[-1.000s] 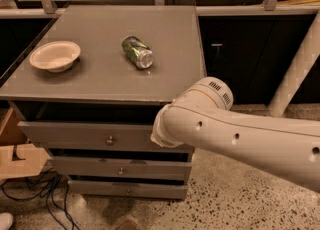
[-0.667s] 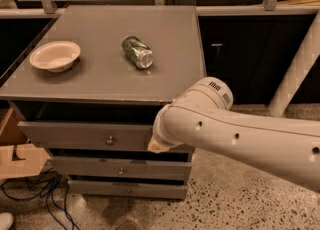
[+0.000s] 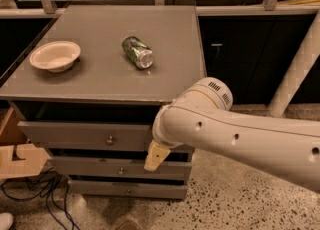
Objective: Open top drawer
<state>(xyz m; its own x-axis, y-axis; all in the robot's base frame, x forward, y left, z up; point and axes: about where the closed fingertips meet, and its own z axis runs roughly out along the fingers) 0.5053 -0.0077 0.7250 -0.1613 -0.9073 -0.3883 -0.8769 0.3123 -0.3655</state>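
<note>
The top drawer [image 3: 75, 135] is the uppermost grey front of the cabinet, with a small round metal knob [image 3: 110, 140] at its centre. It stands pulled out a little, with a dark gap under the cabinet top. My gripper [image 3: 154, 156] hangs at the end of the white arm [image 3: 235, 134], in front of the right part of the drawer front and right of the knob, apart from it. Its beige tip points down over the middle drawer. The arm hides the drawer's right end.
Two slimmer grey drawers [image 3: 95, 166] sit below. On the cabinet top [image 3: 165, 79] lie a white bowl [image 3: 55, 55] at the left and a green can [image 3: 137, 51] on its side. Wooden pieces [image 3: 17, 159] and cables [image 3: 37, 194] are at the lower left, a white post [image 3: 295, 69] at the right.
The arm has shifted slightly and the gripper's beige tip has come down into sight below the wrist, in front of the drawers. The drawer, bowl and can have not moved.
</note>
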